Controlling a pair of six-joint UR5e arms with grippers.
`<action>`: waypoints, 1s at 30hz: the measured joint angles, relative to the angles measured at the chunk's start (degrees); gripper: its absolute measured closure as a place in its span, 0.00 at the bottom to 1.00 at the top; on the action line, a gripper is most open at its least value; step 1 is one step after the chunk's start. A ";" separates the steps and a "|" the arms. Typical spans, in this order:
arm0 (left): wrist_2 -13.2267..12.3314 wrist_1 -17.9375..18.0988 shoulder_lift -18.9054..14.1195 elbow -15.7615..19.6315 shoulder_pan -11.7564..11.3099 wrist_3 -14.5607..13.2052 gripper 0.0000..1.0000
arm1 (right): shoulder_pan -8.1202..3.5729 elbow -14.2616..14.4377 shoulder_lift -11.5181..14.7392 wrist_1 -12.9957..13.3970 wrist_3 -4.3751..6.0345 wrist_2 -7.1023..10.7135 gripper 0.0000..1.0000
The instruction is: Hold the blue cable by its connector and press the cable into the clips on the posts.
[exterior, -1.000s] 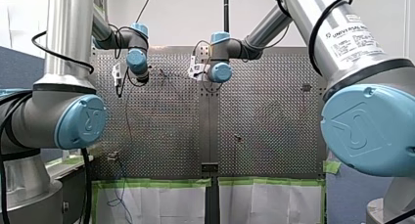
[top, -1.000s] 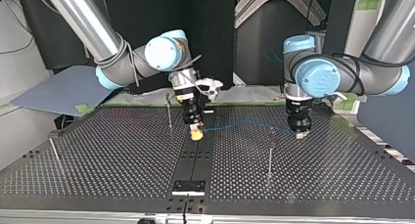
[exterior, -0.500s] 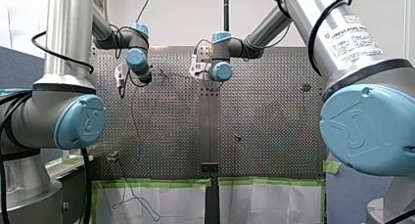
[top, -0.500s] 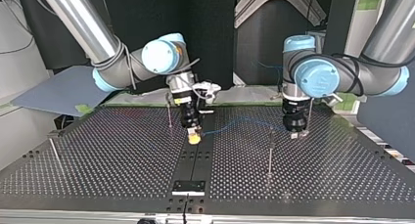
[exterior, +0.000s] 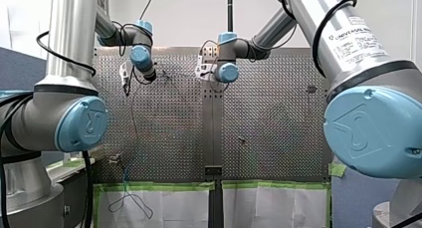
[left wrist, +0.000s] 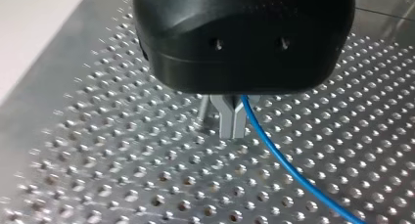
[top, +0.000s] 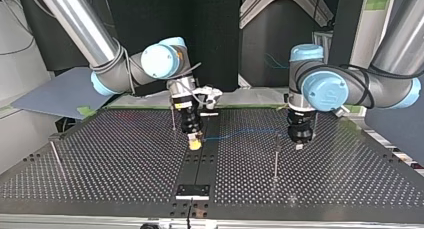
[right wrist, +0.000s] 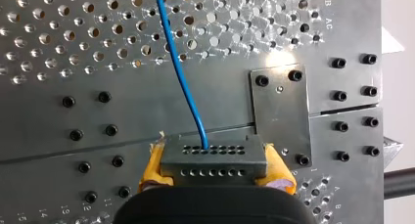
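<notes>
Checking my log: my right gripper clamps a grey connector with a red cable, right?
No: the cable is blue, not red, per the right wrist view. My right gripper does clamp the grey connector.

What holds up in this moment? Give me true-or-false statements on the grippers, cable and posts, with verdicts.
1. My right gripper is shut on the grey connector. True.
2. The blue cable runs between the two grippers. True.
3. My left gripper is wide open, clear of the cable. False: it is shut on the cable.
4. The post near my left gripper lies flat on the table. False: it stands upright.
</notes>
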State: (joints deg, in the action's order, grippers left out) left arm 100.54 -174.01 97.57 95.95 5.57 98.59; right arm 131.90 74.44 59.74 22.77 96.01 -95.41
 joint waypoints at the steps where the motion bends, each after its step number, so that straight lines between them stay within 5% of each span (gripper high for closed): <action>1: -0.06 -0.08 0.41 -0.20 -0.06 0.00 1.00 | -0.11 -0.01 -0.03 0.00 0.02 0.00 1.00; 16: -2.74 -0.98 3.68 -4.60 -1.61 0.15 1.00 | -1.68 -0.24 -0.40 0.97 0.16 1.02 1.00; 30: -1.93 -3.01 5.84 -6.33 -2.22 -1.21 1.00 | -3.03 -1.28 -0.88 1.16 0.23 0.85 1.00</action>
State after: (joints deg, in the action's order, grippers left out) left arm 98.60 -177.02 103.41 89.62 3.35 97.38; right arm 128.87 73.16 58.86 23.93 96.24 -94.56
